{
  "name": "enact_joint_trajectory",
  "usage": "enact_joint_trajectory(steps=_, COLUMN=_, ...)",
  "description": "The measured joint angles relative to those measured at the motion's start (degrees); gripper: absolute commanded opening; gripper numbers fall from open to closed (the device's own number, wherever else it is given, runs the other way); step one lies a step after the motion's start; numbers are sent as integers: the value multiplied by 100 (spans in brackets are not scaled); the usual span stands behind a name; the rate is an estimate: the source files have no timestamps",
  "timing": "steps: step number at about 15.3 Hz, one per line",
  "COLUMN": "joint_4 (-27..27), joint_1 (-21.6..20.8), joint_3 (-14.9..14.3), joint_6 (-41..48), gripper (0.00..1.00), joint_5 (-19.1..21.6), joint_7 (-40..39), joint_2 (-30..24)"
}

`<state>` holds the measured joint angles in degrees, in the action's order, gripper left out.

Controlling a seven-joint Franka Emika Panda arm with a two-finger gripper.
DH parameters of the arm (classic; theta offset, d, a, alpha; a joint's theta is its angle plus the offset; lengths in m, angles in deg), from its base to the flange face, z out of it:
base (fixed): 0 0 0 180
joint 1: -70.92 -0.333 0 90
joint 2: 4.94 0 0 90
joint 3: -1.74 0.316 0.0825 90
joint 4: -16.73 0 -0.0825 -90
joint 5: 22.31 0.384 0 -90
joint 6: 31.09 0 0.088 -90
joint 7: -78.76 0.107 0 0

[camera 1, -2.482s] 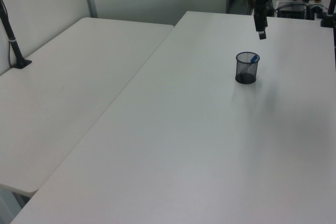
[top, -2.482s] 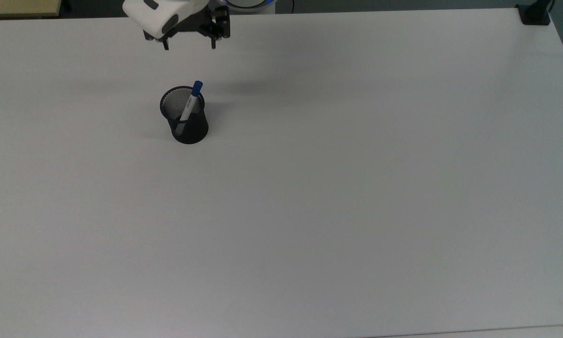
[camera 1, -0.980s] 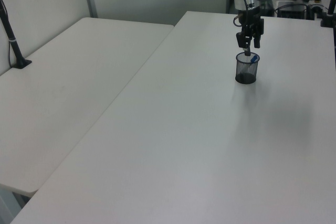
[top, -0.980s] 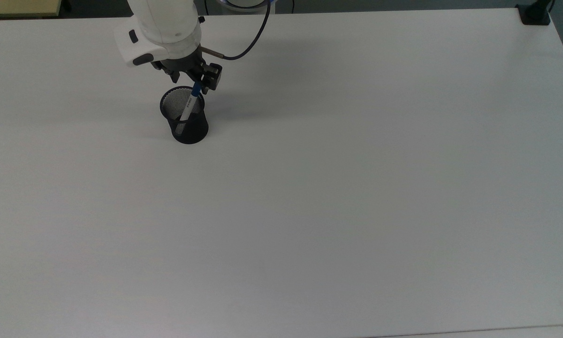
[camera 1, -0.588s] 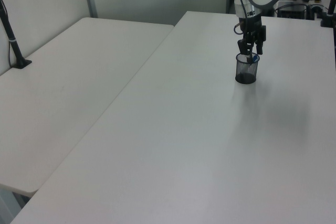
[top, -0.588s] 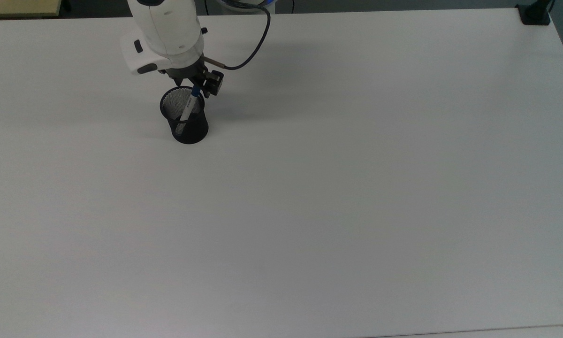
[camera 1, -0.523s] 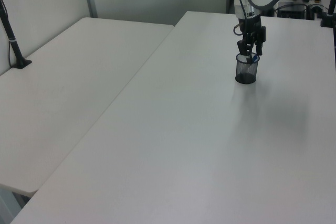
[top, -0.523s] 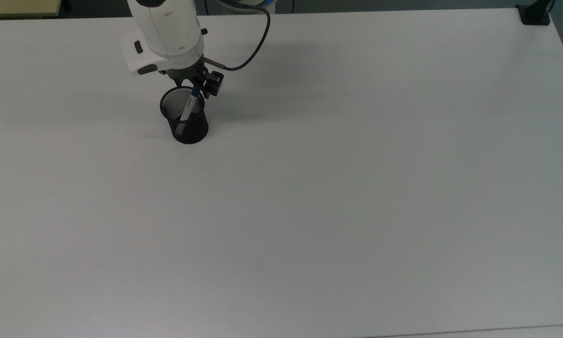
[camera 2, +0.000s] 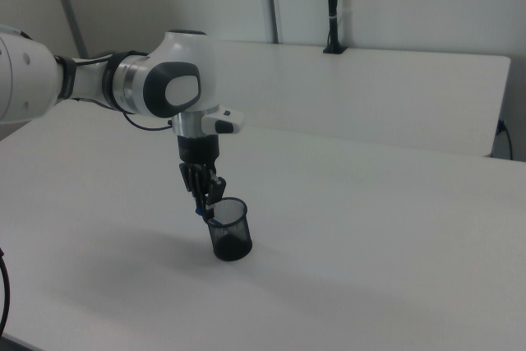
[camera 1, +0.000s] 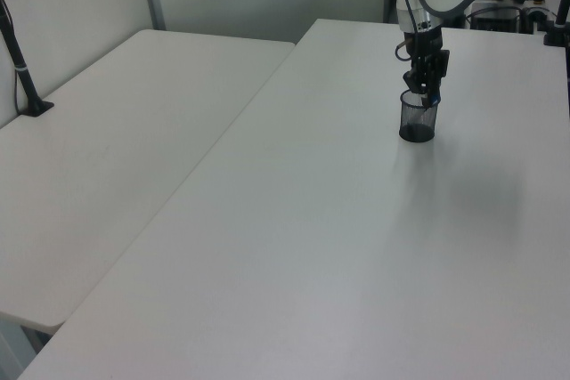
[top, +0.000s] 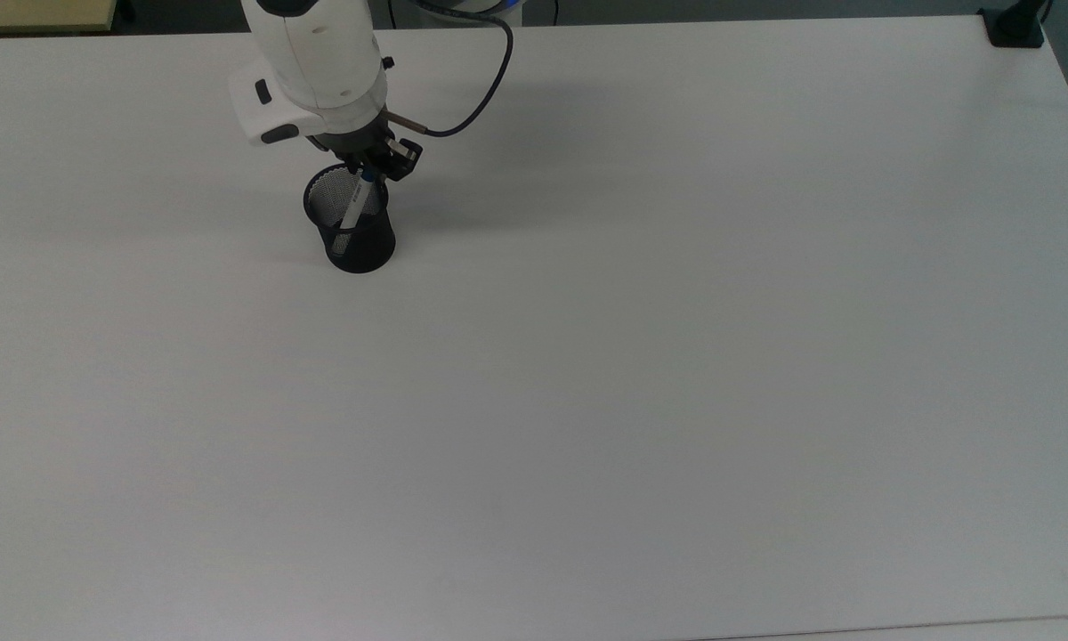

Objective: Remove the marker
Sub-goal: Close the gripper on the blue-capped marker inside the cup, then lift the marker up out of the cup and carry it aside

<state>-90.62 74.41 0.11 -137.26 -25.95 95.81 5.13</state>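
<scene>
White table carries everything; a second table sits alongside it at the left view's left. Arm reaches in over the far edge of the table in the top view, wrist pointing down. Black mesh cup stands upright near that far edge, toward the top view's left, well apart from the other edges. Gripper hangs right over the cup's rim on the far side. Marker is in the cup, leaning, white barrel resting against the rim, blue cap end up. Fingers are closed around the marker's blue cap, one on each side, just above the rim. In the right view the gripper sits at the cup mouth, a bit of blue showing below the fingers.
</scene>
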Motion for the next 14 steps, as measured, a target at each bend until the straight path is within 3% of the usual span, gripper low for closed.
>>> enact_joint_trajectory(steps=10, joint_4=46, joint_1=18, joint_3=-7, joint_6=-4, gripper=6, joint_5=2, joint_7=2, joint_2=-18)
enact_joint_trajectory(steps=14, joint_4=462, joint_1=106, joint_3=-12, joint_6=382, gripper=6, joint_5=3, joint_7=-91, joint_2=-108)
